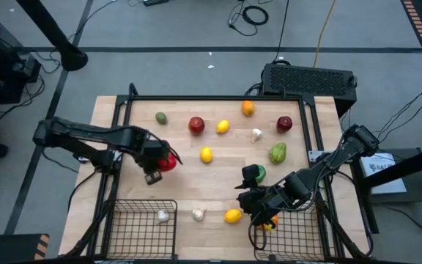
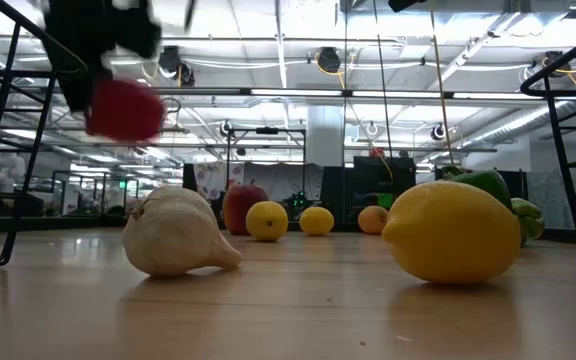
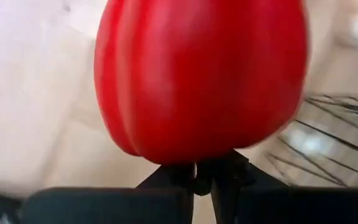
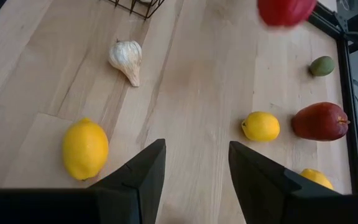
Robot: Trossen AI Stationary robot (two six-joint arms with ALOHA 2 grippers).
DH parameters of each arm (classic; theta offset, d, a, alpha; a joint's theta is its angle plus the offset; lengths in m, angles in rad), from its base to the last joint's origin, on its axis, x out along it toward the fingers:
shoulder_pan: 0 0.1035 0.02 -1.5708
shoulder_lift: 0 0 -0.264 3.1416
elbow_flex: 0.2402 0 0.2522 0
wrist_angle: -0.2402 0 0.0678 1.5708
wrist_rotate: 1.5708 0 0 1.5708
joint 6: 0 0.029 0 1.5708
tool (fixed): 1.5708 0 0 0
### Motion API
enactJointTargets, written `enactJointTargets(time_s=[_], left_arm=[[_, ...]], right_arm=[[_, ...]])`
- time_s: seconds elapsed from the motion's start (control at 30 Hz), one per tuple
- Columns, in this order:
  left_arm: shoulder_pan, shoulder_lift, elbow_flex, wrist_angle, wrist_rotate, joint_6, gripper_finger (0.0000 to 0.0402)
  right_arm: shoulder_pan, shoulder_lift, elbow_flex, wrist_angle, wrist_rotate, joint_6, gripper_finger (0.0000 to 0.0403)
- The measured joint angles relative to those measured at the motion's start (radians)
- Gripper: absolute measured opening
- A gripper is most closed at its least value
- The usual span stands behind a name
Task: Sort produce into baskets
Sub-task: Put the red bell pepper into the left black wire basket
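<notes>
- Red pepper (image 1: 167, 163) is clamped in the closed left claw (image 1: 157, 166), lifted clear of the worktop (image 1: 218, 183).
- Step judged: carry to the left basket (image 1: 141, 229), which holds a garlic bulb (image 1: 163, 215).
- Next move likely needs the pepper brought over the basket, then released.
- Right claw (image 4: 194, 167) is held part open, empty, near the lemon (image 1: 232, 215) by the right basket (image 1: 291, 235).

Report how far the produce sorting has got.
Done: one garlic bulb lies in the left basket and an orange piece in the right basket. In hand: the left hand holds a red pepper above the table. The right hand hangs open, empty. Left: about eleven pieces on the table, including a lemon and apples.
</notes>
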Motion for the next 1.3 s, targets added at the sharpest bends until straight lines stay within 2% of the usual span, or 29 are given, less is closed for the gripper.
enactJointTargets(time_s=[0.13,0.3,0.5,0.67,0.83,1.07,1.3], left_arm=[[-0.099,-0.009,0.224,-0.156,0.128,-0.151,0.0030],[-0.277,0.007,0.413,-0.180,0.186,-0.418,0.0031],[-0.536,0.079,0.437,-0.180,0.295,-0.764,0.0031],[-0.655,0.173,0.436,-0.109,0.356,-0.916,0.0031],[-0.701,0.275,0.435,-0.103,0.378,-0.913,0.0031],[-0.711,0.415,0.433,-0.215,0.519,-0.750,0.0031],[-0.709,0.494,0.411,-0.244,0.513,-0.555,0.0031]], right_arm=[[0.000,0.000,0.000,0.001,0.001,0.000,0.0168],[0.000,0.000,0.000,0.001,0.001,0.001,0.0168],[0.000,0.000,0.000,0.004,0.001,0.002,0.0168],[0.000,0.000,0.000,0.005,0.002,0.004,0.0168],[0.000,0.000,0.000,0.006,0.002,0.011,0.0168],[0.000,0.000,0.000,0.006,0.002,0.011,0.0168],[0.000,0.000,0.000,0.006,0.002,0.011,0.0168]])
